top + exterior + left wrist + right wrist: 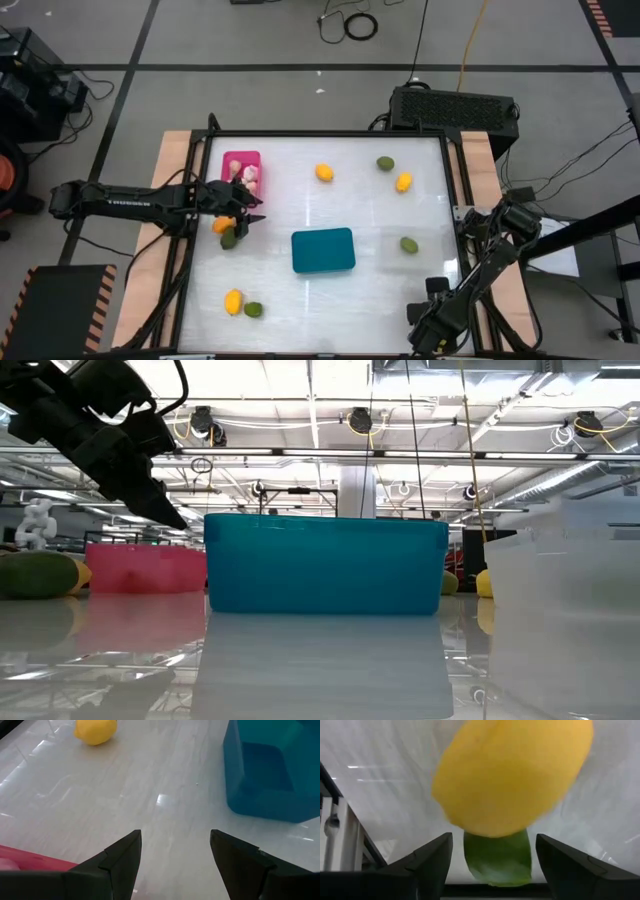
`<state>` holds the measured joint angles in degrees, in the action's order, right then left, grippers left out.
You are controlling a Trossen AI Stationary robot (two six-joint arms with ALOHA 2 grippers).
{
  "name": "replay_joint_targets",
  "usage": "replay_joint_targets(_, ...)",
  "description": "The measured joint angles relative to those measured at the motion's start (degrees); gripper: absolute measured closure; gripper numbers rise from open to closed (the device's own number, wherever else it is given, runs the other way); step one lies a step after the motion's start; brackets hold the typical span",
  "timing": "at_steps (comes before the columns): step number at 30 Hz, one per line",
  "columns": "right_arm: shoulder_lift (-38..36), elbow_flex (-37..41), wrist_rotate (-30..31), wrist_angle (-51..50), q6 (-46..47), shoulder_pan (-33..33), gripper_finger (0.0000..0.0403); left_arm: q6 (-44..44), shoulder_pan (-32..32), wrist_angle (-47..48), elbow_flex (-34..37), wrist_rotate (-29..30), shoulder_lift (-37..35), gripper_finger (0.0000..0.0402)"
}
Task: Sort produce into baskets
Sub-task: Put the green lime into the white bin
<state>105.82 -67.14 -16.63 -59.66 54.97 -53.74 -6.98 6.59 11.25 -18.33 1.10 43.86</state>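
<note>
My left gripper is open and empty, above the table between the pink basket and the teal basket. Pale bulbs lie in the pink basket. A yellow-orange fruit and a green fruit lie just near of the left gripper. More fruits lie loose on the table: yellow ones and green ones. My right gripper is open at the near right corner; a yellow fruit and a green one show close before its fingers, not touched.
The nearly clear basket stands at the right in the low view, near the camera. The table's dark frame runs along its edges. Bare tabletop lies between the left gripper, the teal basket and a yellow fruit.
</note>
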Motion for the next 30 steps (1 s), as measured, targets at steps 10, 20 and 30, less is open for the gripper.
replay_joint_targets(10, 0.0, 0.3, 0.0, -0.8, 0.2, 0.1, 0.0178, 0.0, 0.0, 0.0, 0.0, 0.0, 0.0, 0.0158)
replay_joint_targets(20, -4.8, -1.6, -2.9, -6.9, 3.5, 2.4, 0.0233, 0.0, 0.0, -0.1, 0.0, 0.0, 0.0, 0.0158)
replay_joint_targets(30, -13.5, -6.3, 18.6, -18.1, 9.4, 9.8, 0.0230, 0.0, 0.0, -0.2, 0.0, 0.0, 0.0, 0.0158)
